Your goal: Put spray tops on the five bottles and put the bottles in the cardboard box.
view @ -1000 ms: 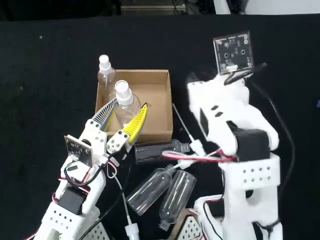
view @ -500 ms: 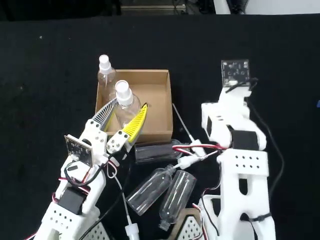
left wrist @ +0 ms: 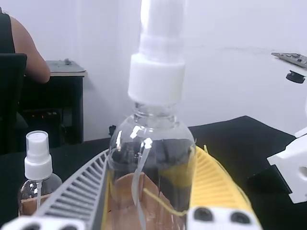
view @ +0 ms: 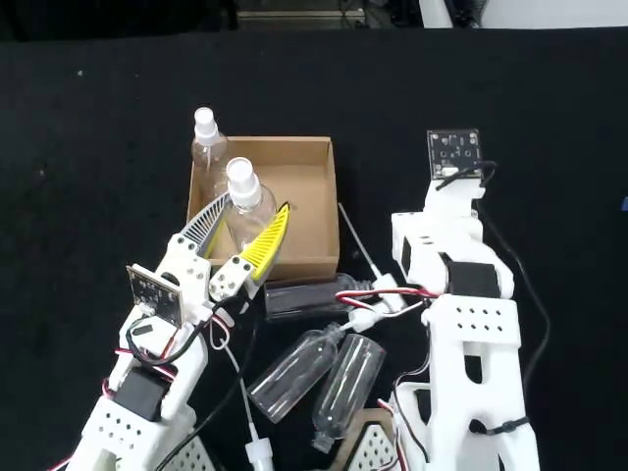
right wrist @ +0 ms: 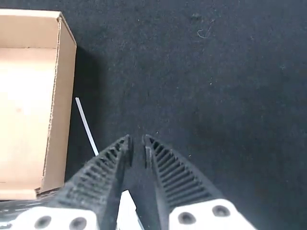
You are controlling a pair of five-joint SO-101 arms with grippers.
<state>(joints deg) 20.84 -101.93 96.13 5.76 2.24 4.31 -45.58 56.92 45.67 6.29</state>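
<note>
A clear bottle [view: 245, 206] with a white spray top [left wrist: 158, 62] stands upright over the cardboard box [view: 304, 196]. My left gripper [view: 242, 228] is shut on it, one grey and one yellow finger on either side of the bottle [left wrist: 151, 163]. A second topped bottle [view: 206, 147] stands at the box's far left corner and also shows beside the held one [left wrist: 38, 167]. Three topless bottles lie in front of the box: one [view: 304, 299] along its near wall, two [view: 294, 373] [view: 348, 383] closer in. My right gripper [right wrist: 136, 143] hangs shut and empty over the black table, right of the box [right wrist: 29, 96].
A loose spray top [view: 260, 451] with its tube lies at the near edge. Another spray top [view: 378, 289] lies right of the box, its tube [right wrist: 86, 125] pointing along the box wall. The far and right parts of the black table [view: 549, 118] are bare.
The right arm has drawn back toward its base and lowered, its wrist camera coming nearer. The left arm and the held bottle have not moved.
</note>
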